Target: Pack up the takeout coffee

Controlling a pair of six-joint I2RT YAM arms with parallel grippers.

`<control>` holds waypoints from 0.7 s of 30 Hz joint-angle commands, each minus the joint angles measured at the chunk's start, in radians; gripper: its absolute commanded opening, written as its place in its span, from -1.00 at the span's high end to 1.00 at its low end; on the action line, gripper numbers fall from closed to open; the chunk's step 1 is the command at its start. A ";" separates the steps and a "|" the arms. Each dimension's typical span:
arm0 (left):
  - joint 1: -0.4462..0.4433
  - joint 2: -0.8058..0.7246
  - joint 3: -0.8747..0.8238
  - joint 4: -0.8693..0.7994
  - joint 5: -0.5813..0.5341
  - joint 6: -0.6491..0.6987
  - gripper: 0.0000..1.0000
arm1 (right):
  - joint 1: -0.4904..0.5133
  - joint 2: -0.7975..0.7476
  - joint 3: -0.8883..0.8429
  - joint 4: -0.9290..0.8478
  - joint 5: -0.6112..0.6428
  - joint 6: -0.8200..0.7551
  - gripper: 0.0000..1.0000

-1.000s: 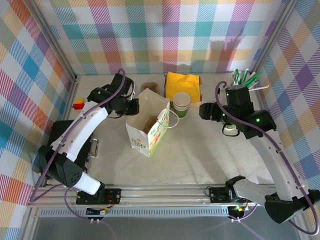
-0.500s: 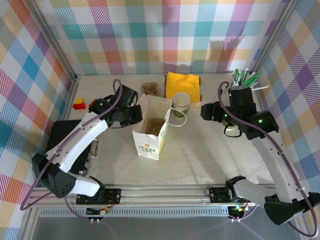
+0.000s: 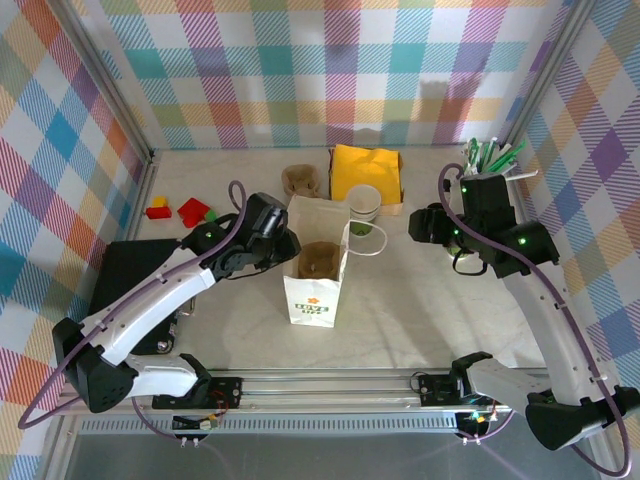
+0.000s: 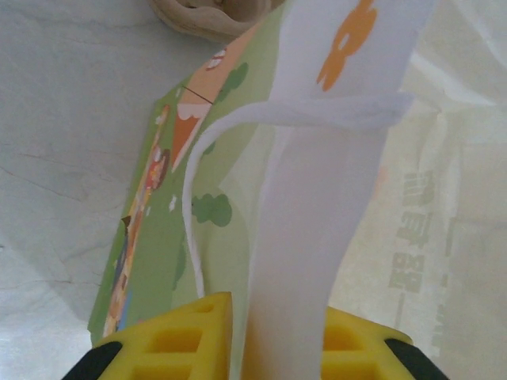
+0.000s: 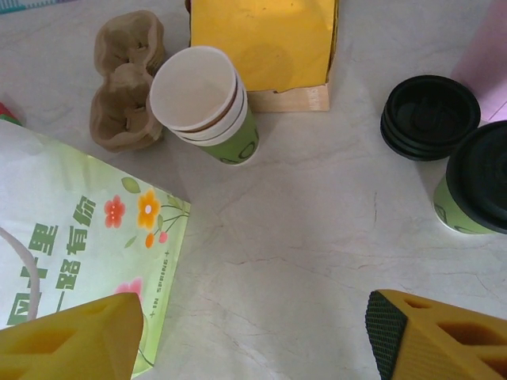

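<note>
- Takeout coffee cup (image 5: 202,99): white rim, green lower part, no lid, upright. It stands on the tabletop behind the middle, toward the far edge, outside the bag and apart from it. More rims appear nested under the top one.
- Paper bag (image 3: 318,275): white with green print and flowers, upright and open-mouthed in the middle of the tabletop. A brown pulp piece (image 3: 320,260) lies inside.
- Left gripper (image 4: 277,309): at the bag's left upper edge. Its yellow fingers (image 4: 198,332) are drawn close on either side of the bag's wall, which fills the gap between them.
- Right gripper (image 5: 253,317): over the right half of the tabletop, jaws spread wide, nothing between them.
- Pulp cup tray (image 5: 127,79): brown, near the far edge, just left of the cup.
- Yellow flat item (image 5: 261,39): near the far edge, just behind the cup.
- Stack of black lids (image 5: 430,115): right of the cup, well apart from it.
- Lidded cup (image 5: 475,186): black lid, green side, just beside the lid stack.
- Pink holder (image 3: 487,165): green pens in it, far right corner.
- Red block (image 3: 192,210): near the left edge.
</note>
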 commanded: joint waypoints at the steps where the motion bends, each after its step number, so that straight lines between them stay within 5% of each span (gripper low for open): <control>1: -0.023 -0.005 -0.018 0.066 0.002 -0.037 0.63 | -0.014 -0.005 -0.019 -0.031 0.017 -0.012 -0.52; 15: -0.074 0.002 -0.096 0.241 0.031 -0.108 0.55 | -0.099 0.016 -0.078 0.001 0.111 -0.014 -0.55; 21: -0.074 -0.013 -0.022 0.122 -0.039 -0.015 0.25 | -0.169 0.039 -0.086 0.015 0.109 -0.039 -0.57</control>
